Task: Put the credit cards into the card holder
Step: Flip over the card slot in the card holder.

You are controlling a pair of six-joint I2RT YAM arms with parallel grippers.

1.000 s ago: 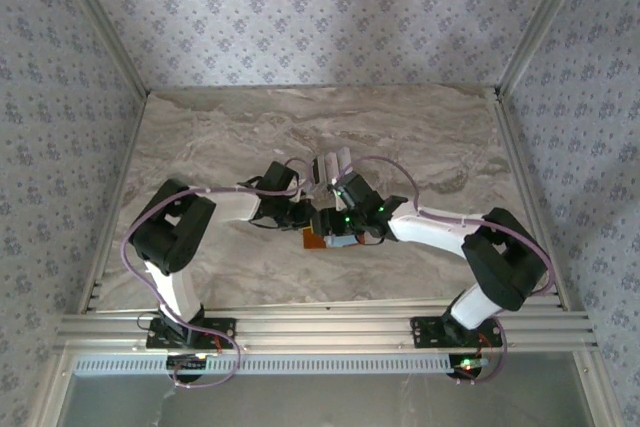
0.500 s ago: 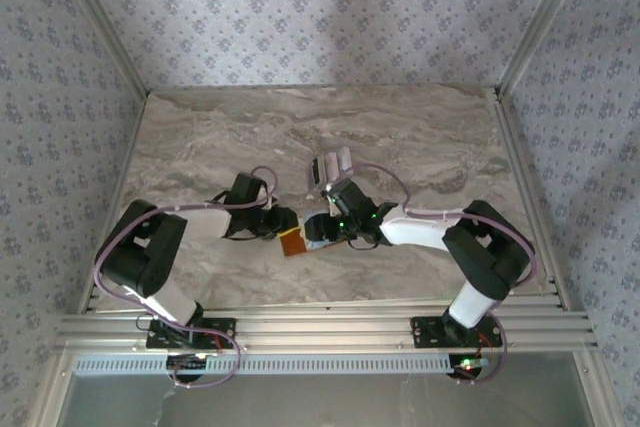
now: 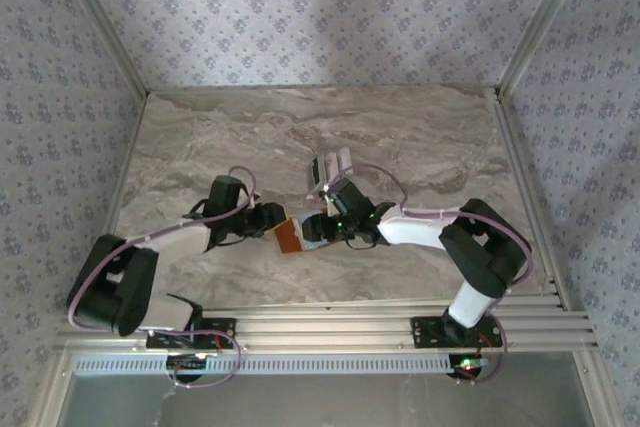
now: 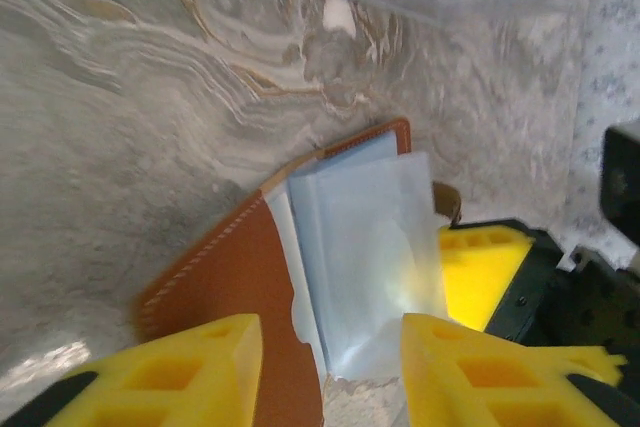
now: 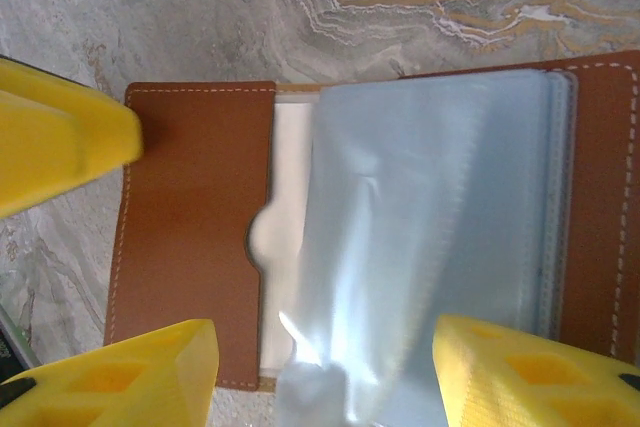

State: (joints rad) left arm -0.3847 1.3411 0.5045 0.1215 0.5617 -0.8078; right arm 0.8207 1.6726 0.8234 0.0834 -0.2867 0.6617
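Observation:
The card holder lies open on the marble between both grippers. Its tan leather pocket is on the left, and grey-blue plastic sleeves fan up from the spine. A white card edge shows behind the pocket's notch. My left gripper is open, its yellow fingers straddling the holder's near edge. My right gripper is open too, low over the sleeves from the other side. The credit cards lie in a small cluster just beyond the grippers.
The marble table is walled with patterned panels on three sides. An aluminium rail runs along the near edge. The right gripper's yellow finger sits close beside the holder in the left wrist view.
The left arm has swung left and risen a little, and the holder has shifted left with it. The left jaws have opened from nearly shut. The right gripper followed slightly left.

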